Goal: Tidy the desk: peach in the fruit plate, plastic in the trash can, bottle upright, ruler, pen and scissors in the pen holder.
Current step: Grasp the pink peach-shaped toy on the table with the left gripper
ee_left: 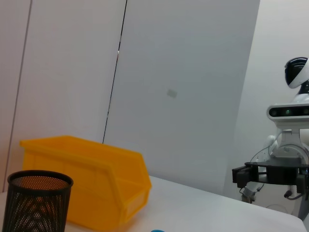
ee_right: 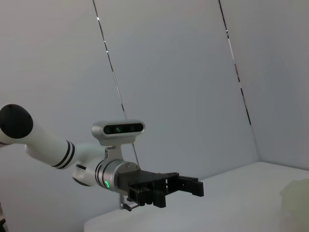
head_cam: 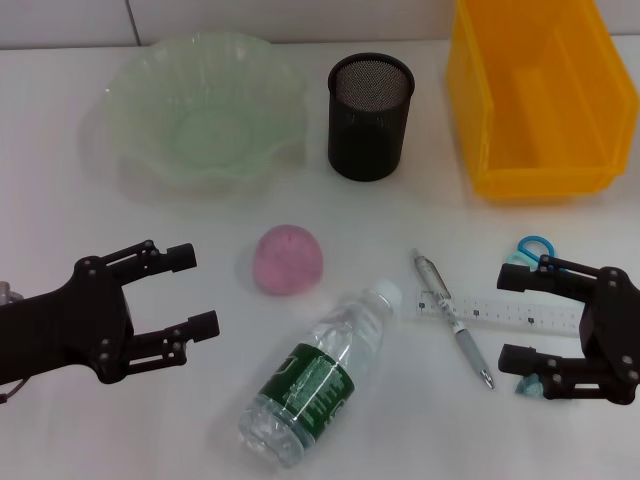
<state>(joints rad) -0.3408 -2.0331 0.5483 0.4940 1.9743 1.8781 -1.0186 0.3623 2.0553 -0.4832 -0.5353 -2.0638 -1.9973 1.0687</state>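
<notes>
A pink peach [head_cam: 288,260] lies mid-table. In front of it a clear bottle [head_cam: 320,375] with a green label lies on its side, cap pointing to the far right. A silver pen [head_cam: 452,318] lies across one end of a clear ruler [head_cam: 500,312]. Blue-handled scissors [head_cam: 537,248] lie under my right gripper [head_cam: 501,316], which hovers open over the ruler's right part. My left gripper [head_cam: 205,288] is open at the near left, apart from the peach. Far back stand the green fruit plate [head_cam: 130,95], the black mesh pen holder [head_cam: 370,115] and the yellow trash can [head_cam: 535,95]. The plastic is partly in view under my right gripper.
The left wrist view shows the yellow bin [ee_left: 87,179], the pen holder [ee_left: 36,200] and the right gripper [ee_left: 268,174] farther off. The right wrist view shows the left gripper [ee_right: 164,188] against the wall.
</notes>
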